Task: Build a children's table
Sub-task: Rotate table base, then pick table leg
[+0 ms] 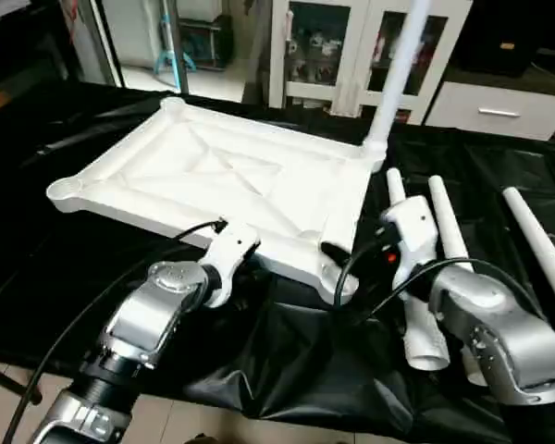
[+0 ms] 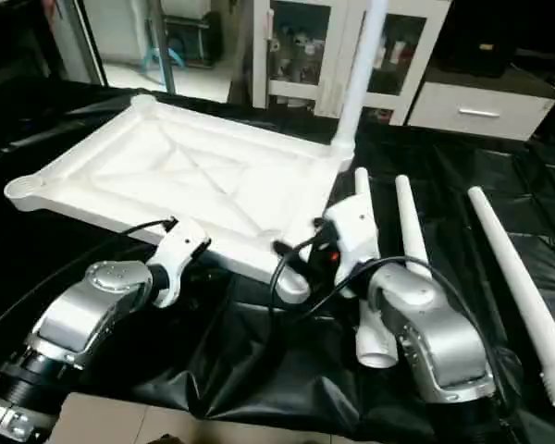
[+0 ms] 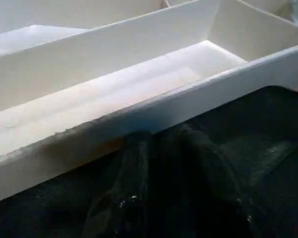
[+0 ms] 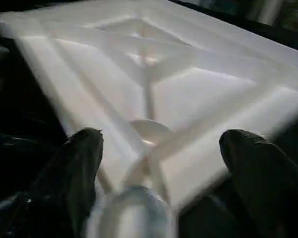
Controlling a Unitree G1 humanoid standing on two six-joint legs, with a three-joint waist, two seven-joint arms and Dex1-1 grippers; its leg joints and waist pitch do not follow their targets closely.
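The white plastic rectangular table panel [image 1: 231, 180] lies ribs-up on the black-sheeted tabletop [image 1: 287, 361], one leg [image 1: 395, 69] fitted; right fingers [image 4: 84, 153] are spread wide over the near corner socket [image 1: 338, 280] — left gripper [image 3: 164, 163] narrowly parted, gripping nothing; the panel should be steadied squarely.

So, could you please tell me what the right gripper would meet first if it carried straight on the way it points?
Probably the near corner socket of the white plastic ribbed tabletop: it lies between the right gripper's wide-open black fingers, though depth is unclear.
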